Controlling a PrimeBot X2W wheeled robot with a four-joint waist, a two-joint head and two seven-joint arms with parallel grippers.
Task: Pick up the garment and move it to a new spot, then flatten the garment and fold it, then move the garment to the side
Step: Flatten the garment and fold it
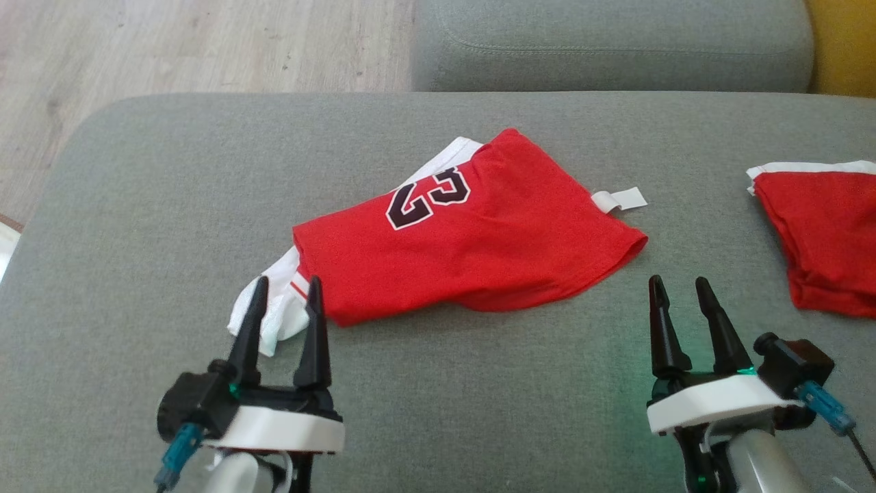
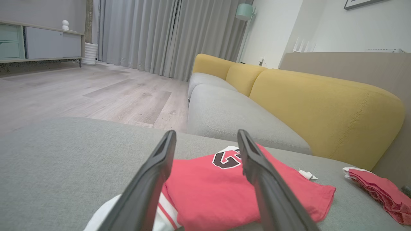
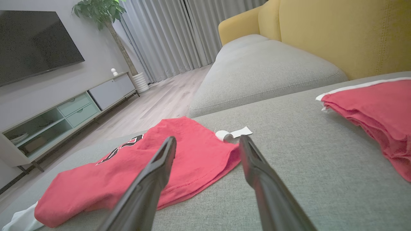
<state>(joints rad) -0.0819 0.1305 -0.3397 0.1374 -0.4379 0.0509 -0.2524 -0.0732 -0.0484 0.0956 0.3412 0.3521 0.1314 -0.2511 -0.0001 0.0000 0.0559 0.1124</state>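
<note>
Wide grey cushion (image 1: 479, 424) in a living room, wood floor (image 1: 171, 48) at far left, grey sofa seat (image 1: 616, 41) with a yellow backrest (image 2: 321, 106) beyond. Grey curtains (image 2: 160, 32) behind.

Left gripper (image 1: 287, 282) at lower left: jaws spread, nothing between them. Its tips overlap the garment's white end in the head view; whether they touch cloth, cannot tell. In the left wrist view that white end is cut off by the bottom edge and partly covered by the fingers. Right gripper (image 1: 679, 281) at lower right: jaws spread, empty, over bare cushion, near the garment's right hem but apart from it. Both forearms are cut off at the bottom of the head view.

Garment (image 1: 479, 239): red jersey, black "23" outlined in white, lying mid-cushion, bunched and slanted, not flat. White trim with red stripes sticks out at its near-left end, more white peeks out at the far top edge. How many layers lie underneath is hidden. In the left wrist view a finger covers part of the number; in the right wrist view the number is too oblique to read.

White tag (image 1: 623, 200), curled, just beside the garment's far-right corner.

Second red piece (image 1: 821, 239) with white trim at the right edge, cropped by the frame, well apart from the garment.
</note>
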